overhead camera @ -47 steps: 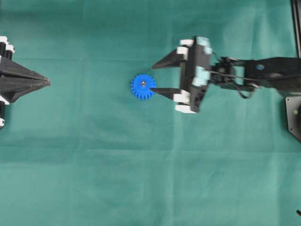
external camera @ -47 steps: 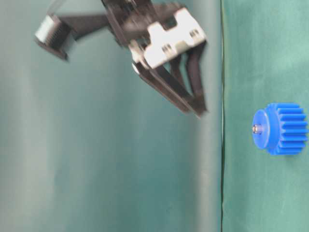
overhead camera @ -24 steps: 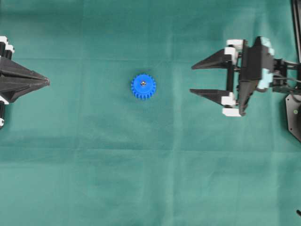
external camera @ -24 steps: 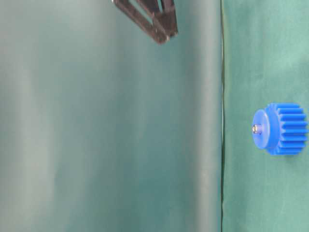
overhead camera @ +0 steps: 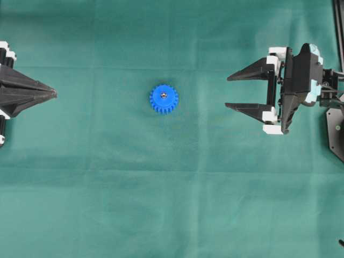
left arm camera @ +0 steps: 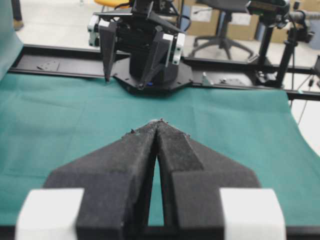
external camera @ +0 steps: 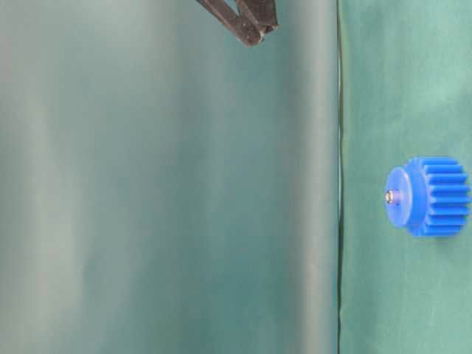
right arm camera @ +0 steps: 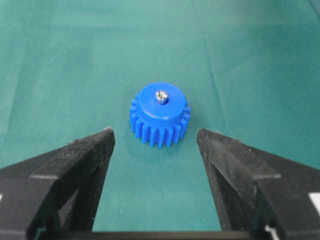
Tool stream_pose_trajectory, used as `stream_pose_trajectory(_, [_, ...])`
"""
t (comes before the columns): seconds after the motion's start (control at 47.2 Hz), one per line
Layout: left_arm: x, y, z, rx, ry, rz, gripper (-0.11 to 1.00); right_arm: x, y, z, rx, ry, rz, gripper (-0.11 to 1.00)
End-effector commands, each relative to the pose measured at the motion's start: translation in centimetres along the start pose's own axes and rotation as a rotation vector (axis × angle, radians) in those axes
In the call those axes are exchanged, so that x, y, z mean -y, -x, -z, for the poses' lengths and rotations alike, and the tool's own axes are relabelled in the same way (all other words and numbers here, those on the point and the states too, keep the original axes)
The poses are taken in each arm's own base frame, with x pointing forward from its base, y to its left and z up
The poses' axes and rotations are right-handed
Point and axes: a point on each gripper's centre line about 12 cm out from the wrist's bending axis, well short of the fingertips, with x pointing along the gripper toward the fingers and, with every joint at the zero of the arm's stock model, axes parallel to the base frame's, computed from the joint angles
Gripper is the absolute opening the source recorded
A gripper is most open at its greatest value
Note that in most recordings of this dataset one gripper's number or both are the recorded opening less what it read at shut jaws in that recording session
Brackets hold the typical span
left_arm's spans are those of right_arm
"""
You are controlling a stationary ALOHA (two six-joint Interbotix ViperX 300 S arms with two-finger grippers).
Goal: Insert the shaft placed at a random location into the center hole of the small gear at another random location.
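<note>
Blue small gear (overhead camera: 164,99) lies flat on the green surface (overhead camera: 161,204), the shaft (overhead camera: 164,95) standing in its center hole (right arm camera: 161,97).
Silvery metal of the shaft's tip pokes just above the raised hub. At the right of the overhead view, well apart from the gear, the right tool (overhead camera: 232,91) hangs with its jaws spread wide and nothing between them. At the far left edge, the left tool (overhead camera: 54,93) rests with its jaws pressed together, holding nothing.
</note>
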Motion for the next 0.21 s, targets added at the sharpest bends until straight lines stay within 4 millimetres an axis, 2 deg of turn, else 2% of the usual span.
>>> stream_pose_trajectory(0.0, [0.02,-0.14,-0.33,0.009,0.0,0.0,0.0,-0.08,0.04,-0.54,0.017,-0.004,-0.002,0.83])
stream_pose_trajectory(0.19, [0.01,-0.13,-0.27,0.008,0.0,0.0,0.0,-0.08,0.04,-0.47,0.011,-0.004,-0.002,0.83])
